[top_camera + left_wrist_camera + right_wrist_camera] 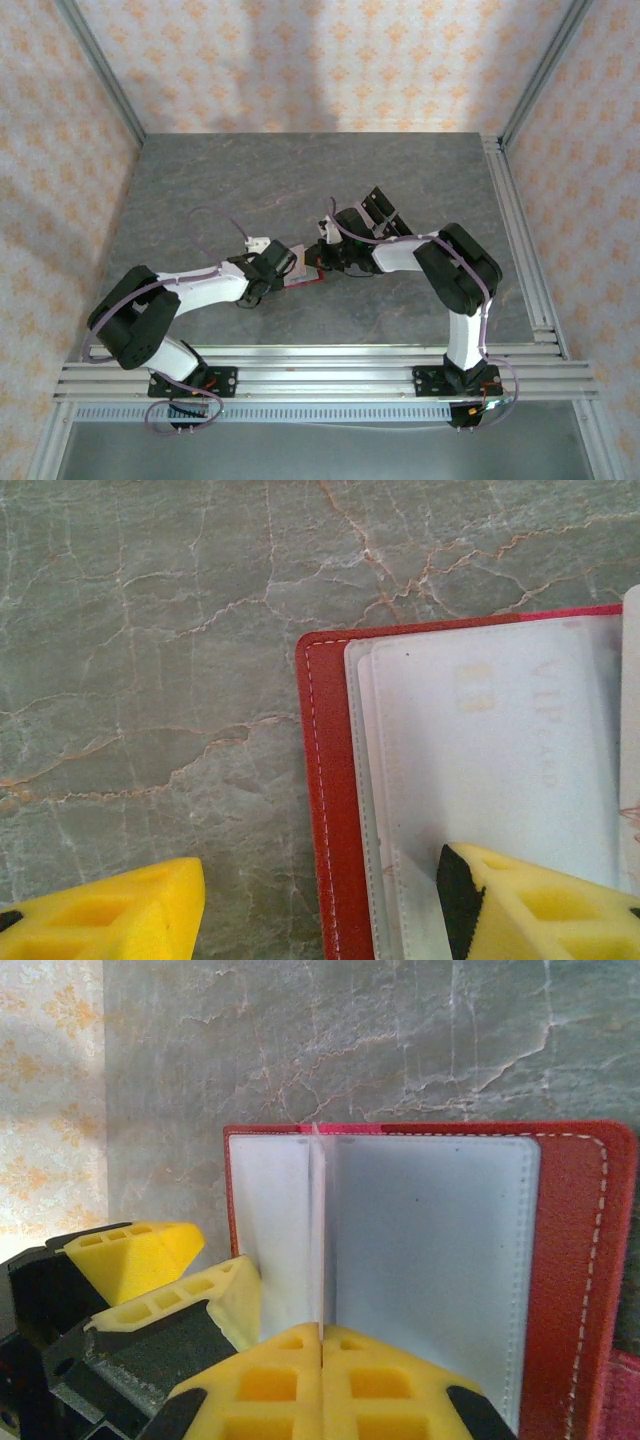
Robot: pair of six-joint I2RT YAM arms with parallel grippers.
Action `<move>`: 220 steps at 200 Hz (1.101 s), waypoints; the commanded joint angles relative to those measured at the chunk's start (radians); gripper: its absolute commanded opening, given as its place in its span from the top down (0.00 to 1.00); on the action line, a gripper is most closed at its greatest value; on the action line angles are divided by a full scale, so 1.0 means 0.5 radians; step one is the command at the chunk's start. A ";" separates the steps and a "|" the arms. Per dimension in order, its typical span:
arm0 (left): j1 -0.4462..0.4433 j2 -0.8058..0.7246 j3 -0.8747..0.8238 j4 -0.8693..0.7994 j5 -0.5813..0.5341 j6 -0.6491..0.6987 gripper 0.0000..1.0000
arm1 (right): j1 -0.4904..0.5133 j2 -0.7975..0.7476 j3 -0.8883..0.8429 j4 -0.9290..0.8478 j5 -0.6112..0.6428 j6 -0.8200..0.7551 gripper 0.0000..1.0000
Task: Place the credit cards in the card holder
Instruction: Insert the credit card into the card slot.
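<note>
Right now the card holder (305, 272) lies open near the middle of the table (200, 190), pale inside facing up. The clear stand (378, 208) with black strips sits at about two o'clock from it.

My left gripper (320, 880) comes in from nine o'clock with its fingers spread. One yellow pad sits over the clear sleeves at the holder's near edge and the other is off on the bare stone. It grips nothing, and I read it as a hold-down. Under the sleeve a VIP card (500, 730) is already seated.

My right gripper (322, 1345) comes in from three o'clock. Its fingers are pressed together on a thin pale sheet standing edge-on over the fold. I take this for a credit card (318, 1220), though it could be one of the holder's own leaves.

What worries me:
- The card stands upright over the fold rather than lined up with a sleeve mouth. If I push down from here, its edge may butt the plastic and bow, or pivot in the pinch.
- Only one left pad bears on the holder, near its edge. A sideways shove from the card could slide or spin the holder on the smooth stone.
- The two wrists are almost touching, so a careless tilt of the right one could knock the left pad off.
</note>
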 commanded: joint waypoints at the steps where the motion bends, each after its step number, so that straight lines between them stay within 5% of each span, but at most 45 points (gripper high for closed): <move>1: 0.019 0.019 -0.051 -0.122 -0.037 -0.020 0.36 | 0.014 0.037 0.044 -0.005 -0.057 -0.066 1.00; 184: 0.022 -0.034 0.005 -0.189 -0.063 -0.044 0.35 | 0.045 0.205 0.164 -0.218 -0.133 -0.153 1.00; 220: 0.166 -0.218 0.009 -0.363 -0.177 -0.153 0.33 | 0.044 0.206 0.176 -0.263 -0.106 -0.171 1.00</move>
